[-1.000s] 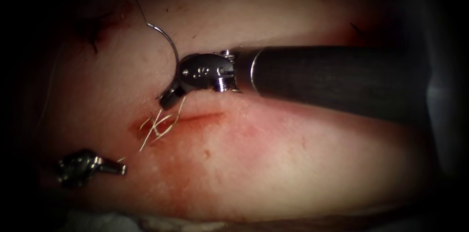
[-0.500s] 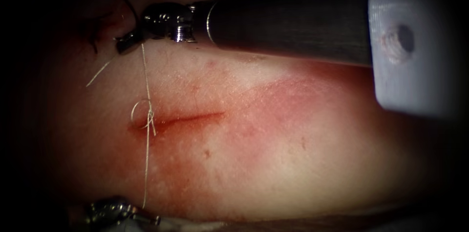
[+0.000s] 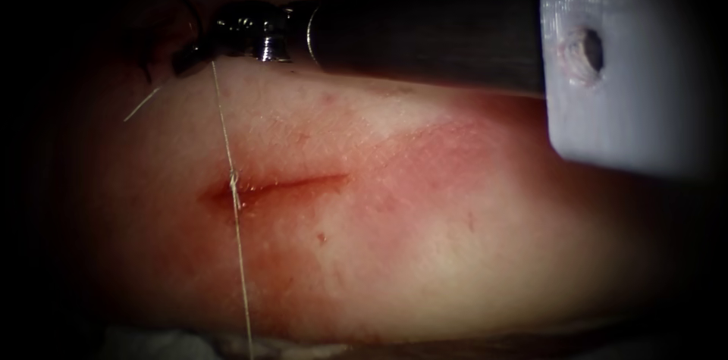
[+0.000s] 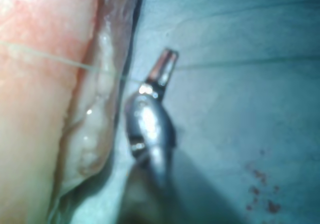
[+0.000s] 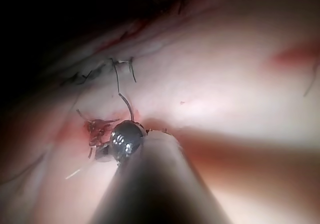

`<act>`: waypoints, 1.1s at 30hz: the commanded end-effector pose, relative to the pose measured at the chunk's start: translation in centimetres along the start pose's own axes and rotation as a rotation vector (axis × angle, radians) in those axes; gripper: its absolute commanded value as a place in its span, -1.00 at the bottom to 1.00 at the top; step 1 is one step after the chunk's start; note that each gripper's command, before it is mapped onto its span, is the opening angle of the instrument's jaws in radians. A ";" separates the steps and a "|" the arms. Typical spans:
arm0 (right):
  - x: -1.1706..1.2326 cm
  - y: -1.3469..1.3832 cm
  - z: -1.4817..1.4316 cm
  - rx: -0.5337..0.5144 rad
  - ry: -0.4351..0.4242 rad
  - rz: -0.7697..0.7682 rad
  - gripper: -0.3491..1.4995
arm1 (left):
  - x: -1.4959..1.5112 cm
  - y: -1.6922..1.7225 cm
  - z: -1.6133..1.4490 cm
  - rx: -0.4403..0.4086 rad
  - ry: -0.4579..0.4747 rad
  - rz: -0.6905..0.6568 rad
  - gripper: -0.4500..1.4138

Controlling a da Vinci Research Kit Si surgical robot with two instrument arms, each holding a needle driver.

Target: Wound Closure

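Note:
The tissue (image 3: 425, 254) carries a short red cut (image 3: 292, 180). A small knot (image 3: 233, 178) sits at the cut's left end. Pale thread (image 3: 224, 125) runs taut from the knot up to my right tool (image 3: 189, 61), far above the cut, and down past the tissue's front edge. The right jaws are shut, and the thin dark needle (image 5: 124, 100) curves up out of them, clear of the tissue. A loose thread end (image 3: 140, 106) lies just below them. Off the tissue's edge, my left tool (image 4: 162, 72) is shut on the taut thread (image 4: 55, 58).
Dark older stitches (image 3: 145, 64) sit at the upper left, beside the right jaws, and appear as stitches (image 5: 102, 68) in the right wrist view. Red fluid stains the tissue around the cut. A blue drape (image 4: 240, 109) with red spots lies under the left tool.
The loose loop at the cut's left end has closed into a tight knot. The thread has straightened. The right tool moved up and left, and the left tool dropped below the endoscope view.

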 end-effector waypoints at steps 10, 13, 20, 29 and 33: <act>0.13 0.17 -0.19 -0.043 0.016 0.058 -1.00 | -1.01 0.18 0.26 -0.028 -0.047 -0.072 -1.00; 0.17 0.25 -0.16 -0.047 0.021 0.060 -1.00 | -1.32 0.42 0.45 -0.047 -0.073 -0.105 -1.00; 0.23 0.15 -0.09 -0.030 0.026 0.057 -1.00 | -1.40 0.62 0.56 -0.100 -0.089 -0.124 -1.00; 0.19 -0.20 -0.13 -0.118 -0.012 0.094 0.98 | -0.03 0.45 0.12 -0.020 -0.006 -0.023 -1.00; 0.05 -0.29 -0.79 -0.199 0.000 0.143 0.96 | 1.26 0.46 -0.39 0.050 0.043 0.092 -1.00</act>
